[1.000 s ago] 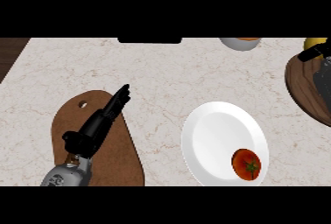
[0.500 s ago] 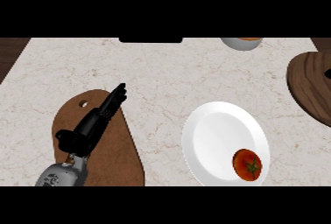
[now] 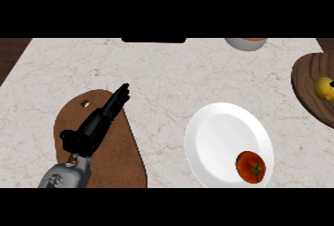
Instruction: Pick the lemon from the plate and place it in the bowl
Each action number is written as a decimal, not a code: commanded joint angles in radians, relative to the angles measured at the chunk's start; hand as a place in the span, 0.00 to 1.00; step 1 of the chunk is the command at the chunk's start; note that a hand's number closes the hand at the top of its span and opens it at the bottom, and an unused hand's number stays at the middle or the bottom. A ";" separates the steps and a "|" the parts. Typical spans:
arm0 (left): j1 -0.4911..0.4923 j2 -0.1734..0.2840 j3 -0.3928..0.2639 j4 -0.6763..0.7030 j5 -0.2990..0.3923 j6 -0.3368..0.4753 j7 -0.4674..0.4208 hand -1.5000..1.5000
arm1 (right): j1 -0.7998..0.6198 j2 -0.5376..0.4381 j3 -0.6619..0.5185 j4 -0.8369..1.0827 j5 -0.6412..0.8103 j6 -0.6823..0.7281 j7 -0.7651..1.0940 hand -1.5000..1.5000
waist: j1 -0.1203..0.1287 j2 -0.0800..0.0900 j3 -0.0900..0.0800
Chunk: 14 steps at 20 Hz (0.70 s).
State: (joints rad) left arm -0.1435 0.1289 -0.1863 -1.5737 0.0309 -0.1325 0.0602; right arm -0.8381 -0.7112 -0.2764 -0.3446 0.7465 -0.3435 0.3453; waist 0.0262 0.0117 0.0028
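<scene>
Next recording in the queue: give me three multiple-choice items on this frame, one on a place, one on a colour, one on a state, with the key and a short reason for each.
1. Where does the round red tomato lie?
A. On the white plate, near its lower right rim
B. On the brown wooden cutting board
C. On the bare counter

2. What colour is the fruit on the dark round wooden plate at the right edge?
A. Green
B. Yellow
C. Purple

3. How is the black left hand?
A. Curled round the tomato
B. Fingers straight over the cutting board, holding nothing
C. Pressing on the white plate

Key:
1 A: the round red tomato sits on the white plate.
2 B: the yellow lemon lies on the dark round wooden plate.
3 B: the black left hand stretches over the brown wooden cutting board.
</scene>
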 commanded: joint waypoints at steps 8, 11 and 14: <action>0.005 0.011 0.015 -0.043 0.000 -0.007 0.050 0.50 | 0.016 -0.053 -0.191 -0.030 -0.149 -0.285 -0.121 0.00 | -0.014 -0.007 -0.001; 0.083 -0.018 -0.023 -0.071 -0.021 0.011 0.016 0.50 | 0.051 -0.082 -0.254 -0.042 -0.221 -0.263 -0.152 0.00 | -0.019 -0.011 -0.002; 0.031 -0.035 -0.007 -0.004 -0.037 0.028 0.006 0.50 | 0.096 -0.105 -0.300 -0.099 -0.286 -0.236 -0.166 0.00 | -0.038 -0.014 -0.003</action>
State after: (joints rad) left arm -0.1055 0.1190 -0.1861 -1.6041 0.0147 -0.1273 0.0732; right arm -0.7910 -0.7835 -0.5112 -0.3978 0.5383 -0.5899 0.2034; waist 0.0049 0.0022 0.0011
